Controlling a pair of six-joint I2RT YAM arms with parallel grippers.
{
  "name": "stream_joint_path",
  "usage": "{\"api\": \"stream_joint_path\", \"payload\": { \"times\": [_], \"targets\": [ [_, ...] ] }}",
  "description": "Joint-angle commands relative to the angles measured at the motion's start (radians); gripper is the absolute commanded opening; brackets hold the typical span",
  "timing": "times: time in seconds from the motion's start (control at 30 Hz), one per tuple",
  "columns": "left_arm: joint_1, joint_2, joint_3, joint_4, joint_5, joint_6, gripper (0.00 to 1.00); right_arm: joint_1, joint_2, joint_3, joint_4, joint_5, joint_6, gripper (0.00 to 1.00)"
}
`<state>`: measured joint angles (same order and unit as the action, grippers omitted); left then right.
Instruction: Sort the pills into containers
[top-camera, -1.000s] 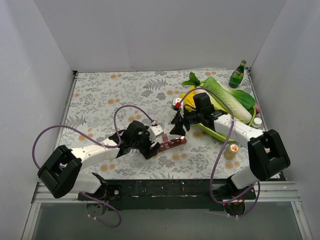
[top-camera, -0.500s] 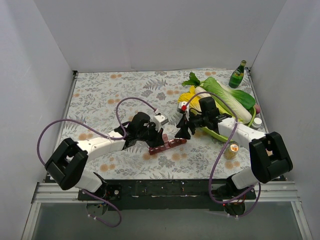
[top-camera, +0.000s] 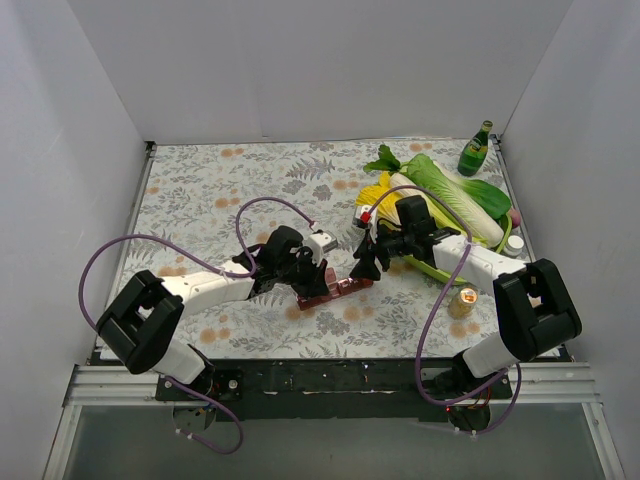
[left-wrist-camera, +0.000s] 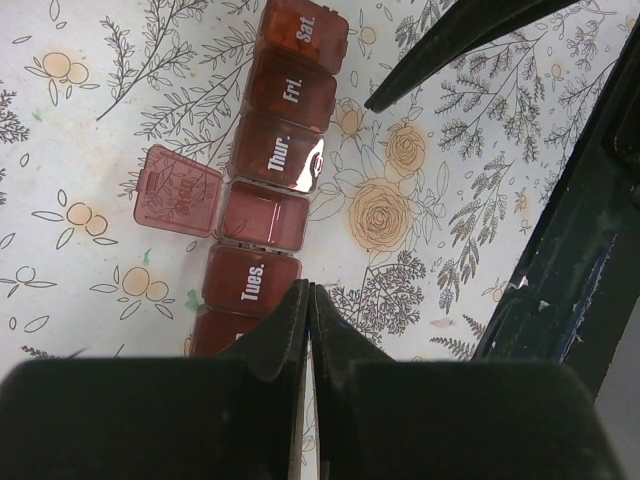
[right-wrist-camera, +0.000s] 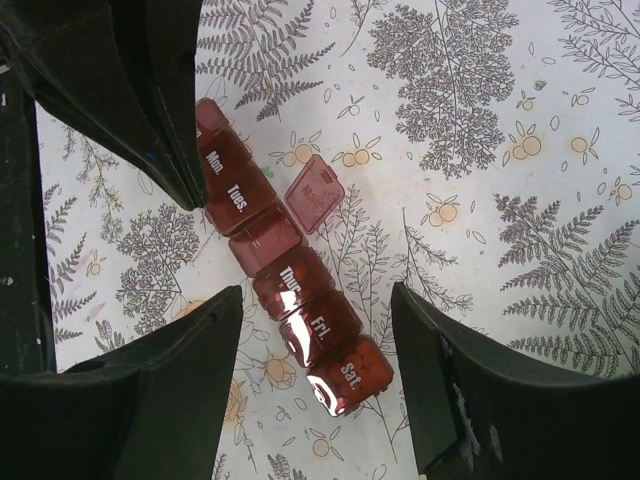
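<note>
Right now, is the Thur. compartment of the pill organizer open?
No, the Thur. compartment has its labelled lid shut; the flipped-open lid belongs to the next compartment.

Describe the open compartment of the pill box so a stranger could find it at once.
On the floral tablecloth, near its front middle, lies a dark-red weekly pill organizer. Its open compartment sits between those labelled Tues. and Thur.. It alone has its lid flipped out sideways, so no day label covers it.

Centre of the top view, on the table (top-camera: 200, 200): pill organizer (top-camera: 335, 291), left gripper (top-camera: 303, 283) over its left end, right gripper (top-camera: 362, 268) over its right. Right of these: leafy vegetables (top-camera: 455, 195), bottle (top-camera: 475, 150) in the upper right corner, small jar (top-camera: 463, 298) lower down.
</note>
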<state>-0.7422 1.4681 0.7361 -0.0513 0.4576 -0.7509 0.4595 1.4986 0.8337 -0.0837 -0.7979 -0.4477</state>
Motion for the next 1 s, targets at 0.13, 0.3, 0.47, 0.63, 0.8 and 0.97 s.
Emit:
{"api": "stream_joint_path", "payload": {
  "times": [0.13,0.3,0.47,0.63,0.8,0.97],
  "targets": [
    [-0.005,0.081,0.017,-0.013,-0.031,0.004,0.0,-0.002,0.011,0.001,0.016,0.005,0.009,0.68],
    [-0.005,0.138,0.045,-0.053,-0.063,0.008,0.0,-0.004,0.005,-0.002,0.018,0.005,0.009,0.68],
    [-0.005,0.106,0.052,-0.058,-0.057,0.005,0.0,-0.007,-0.001,-0.004,0.018,-0.004,0.01,0.68],
    [-0.003,0.008,0.054,-0.064,-0.046,-0.004,0.0,-0.008,-0.009,-0.002,0.009,-0.012,-0.002,0.68],
    [0.041,-0.075,0.036,-0.053,-0.092,-0.004,0.17,-0.007,-0.02,-0.002,-0.025,0.017,-0.098,0.69],
    [0.121,-0.172,0.01,-0.013,-0.174,-0.042,0.62,0.001,-0.052,-0.01,-0.031,0.103,-0.196,0.7]
  ]
}}
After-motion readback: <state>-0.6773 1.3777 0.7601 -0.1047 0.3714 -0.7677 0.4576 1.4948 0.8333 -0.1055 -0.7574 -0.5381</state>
